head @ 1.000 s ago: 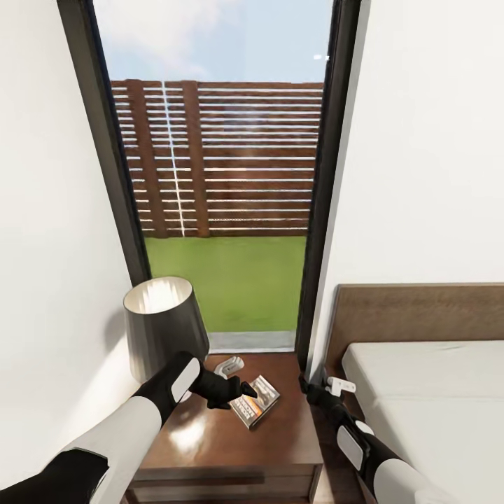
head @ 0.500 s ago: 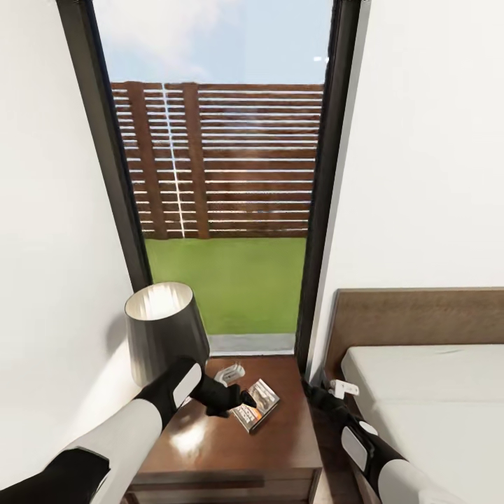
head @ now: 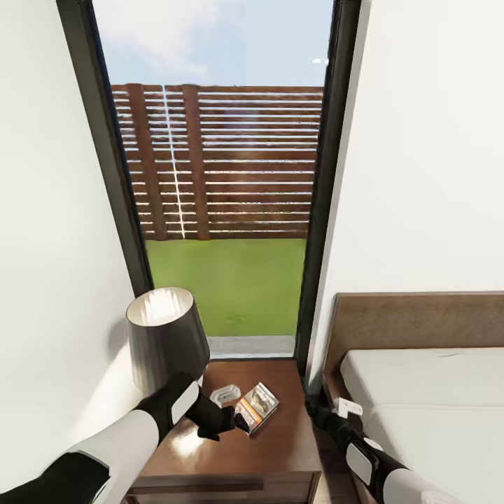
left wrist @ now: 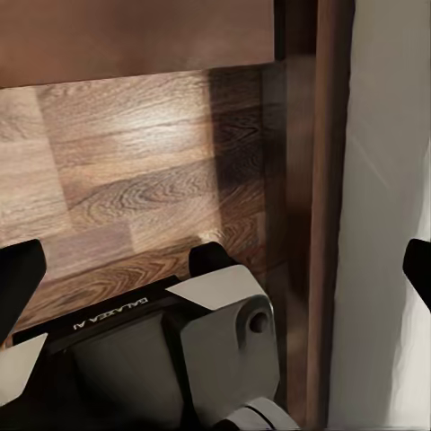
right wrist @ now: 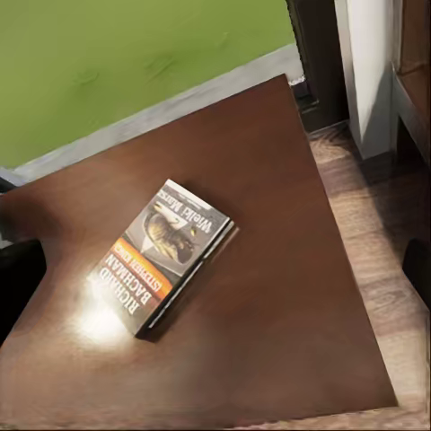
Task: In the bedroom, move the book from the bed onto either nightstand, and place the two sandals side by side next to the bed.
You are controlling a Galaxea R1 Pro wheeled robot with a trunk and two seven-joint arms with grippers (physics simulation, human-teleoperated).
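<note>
Item: the book (head: 257,406), thin paperback with a dark cover and an orange band. It lies flat and face up on the nightstand (head: 280,448), toward the top's 1 o'clock corner, and nothing grips it. The right wrist view confirms that it rests fully on the glossy wood, clear of every edge. Left gripper (head: 234,411): claw spread and empty, in the air over the floor in front of the nightstand, away from the book. One second ago it hid part of the cover in the head view; it has since drawn back toward the robot, leaving the book in roughly the same spot. Right gripper (head: 344,409): claw spread and empty, at the book's 3 o'clock, up in the air, looking down on the nightstand's top and the book, much as it was before. Lamp (head: 164,336): dark shade, at the nightstand's 10 o'clock, undisturbed. The whole head view has slid down a little since the earlier picture; this is a camera move, not a move of the furniture. Judgement: the book step looks complete. Outstanding: the two sandals, to be set side by side next to the bed.
</note>
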